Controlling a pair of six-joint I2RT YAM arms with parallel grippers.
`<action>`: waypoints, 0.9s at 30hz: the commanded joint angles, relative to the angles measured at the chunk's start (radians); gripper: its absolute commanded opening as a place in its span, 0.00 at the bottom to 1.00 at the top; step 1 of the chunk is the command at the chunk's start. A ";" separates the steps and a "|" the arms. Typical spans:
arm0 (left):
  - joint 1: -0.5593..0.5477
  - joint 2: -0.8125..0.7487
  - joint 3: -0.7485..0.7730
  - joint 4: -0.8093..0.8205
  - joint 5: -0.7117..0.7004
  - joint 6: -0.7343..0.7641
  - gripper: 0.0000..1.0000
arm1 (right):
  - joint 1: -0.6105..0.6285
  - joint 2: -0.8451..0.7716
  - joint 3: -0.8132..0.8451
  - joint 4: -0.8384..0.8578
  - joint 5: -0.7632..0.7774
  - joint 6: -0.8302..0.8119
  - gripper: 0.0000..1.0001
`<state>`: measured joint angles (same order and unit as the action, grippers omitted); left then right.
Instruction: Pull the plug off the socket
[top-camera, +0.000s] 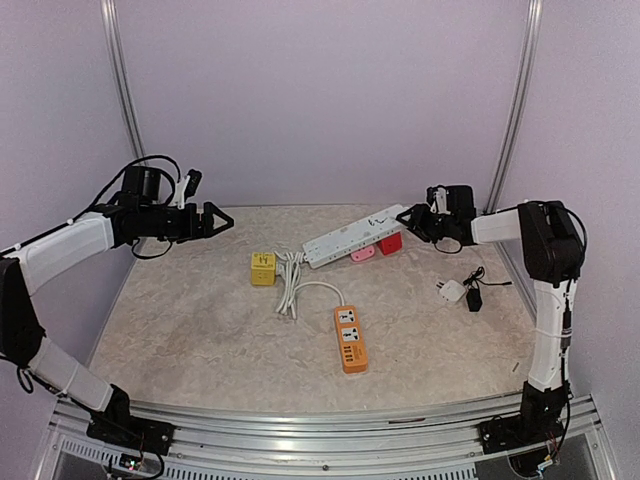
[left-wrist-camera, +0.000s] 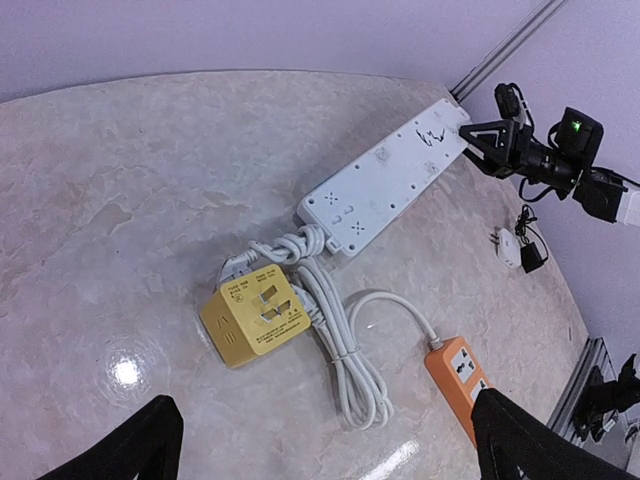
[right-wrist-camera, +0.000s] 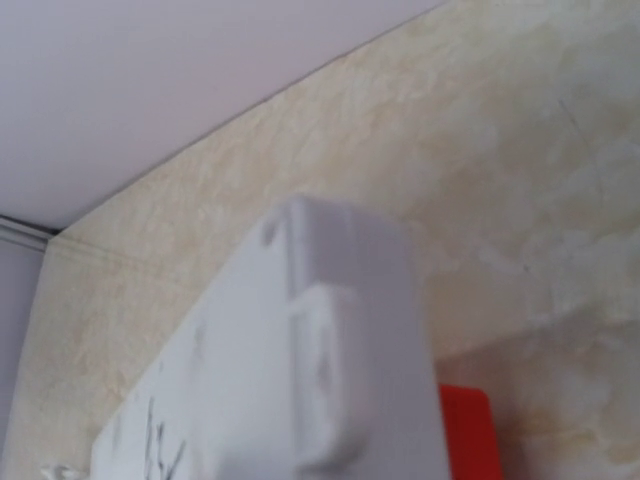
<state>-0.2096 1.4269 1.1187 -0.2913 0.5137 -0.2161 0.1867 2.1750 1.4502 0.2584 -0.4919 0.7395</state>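
Note:
A long white socket strip (top-camera: 355, 236) (left-wrist-camera: 385, 175) lies tilted at the back of the table. A red plug (top-camera: 390, 243) and a pink one (top-camera: 363, 253) sit under its right half. My right gripper (top-camera: 415, 222) (left-wrist-camera: 478, 140) is at the strip's right end, a finger on either side of it; whether the fingers press on it does not show. The right wrist view is filled by the blurred strip end (right-wrist-camera: 330, 380) with a red corner (right-wrist-camera: 468, 430) beside it, and no fingers show there. My left gripper (top-camera: 218, 221) (left-wrist-camera: 330, 450) hangs wide open and empty over the table's left side.
A yellow cube socket (top-camera: 263, 268) (left-wrist-camera: 255, 315) and a bundled white cable (top-camera: 290, 285) lie in the middle. An orange power strip (top-camera: 350, 338) (left-wrist-camera: 458, 372) lies nearer the front. A white adapter (top-camera: 452, 290) and a black plug (top-camera: 474, 298) rest at the right.

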 joint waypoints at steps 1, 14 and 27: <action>0.005 -0.023 -0.013 0.023 0.011 0.010 0.99 | -0.002 0.019 0.031 0.077 -0.017 0.045 0.41; -0.267 -0.091 0.006 0.053 -0.334 0.070 0.99 | 0.062 -0.263 -0.101 0.082 0.063 0.087 0.00; -0.392 0.070 0.185 0.196 -0.279 0.124 0.99 | 0.301 -0.525 -0.027 -0.111 0.242 -0.048 0.00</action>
<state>-0.5652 1.4418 1.2350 -0.1341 0.2260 -0.1490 0.4385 1.7218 1.3674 0.1368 -0.2710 0.7174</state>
